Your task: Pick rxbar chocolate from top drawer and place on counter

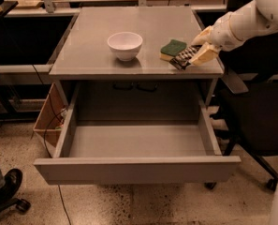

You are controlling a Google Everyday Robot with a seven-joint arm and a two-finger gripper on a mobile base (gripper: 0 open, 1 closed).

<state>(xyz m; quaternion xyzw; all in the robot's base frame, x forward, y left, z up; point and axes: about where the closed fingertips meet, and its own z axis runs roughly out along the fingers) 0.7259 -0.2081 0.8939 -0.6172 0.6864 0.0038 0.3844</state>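
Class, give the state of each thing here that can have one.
top drawer: pulled open, nothing inside.
rxbar chocolate: held in the tool over the counter's front right corner.
tool: shut on the bar, at the counter's right edge.
bowl: upright on the counter.
sponge: flat on the counter, beside the bar.
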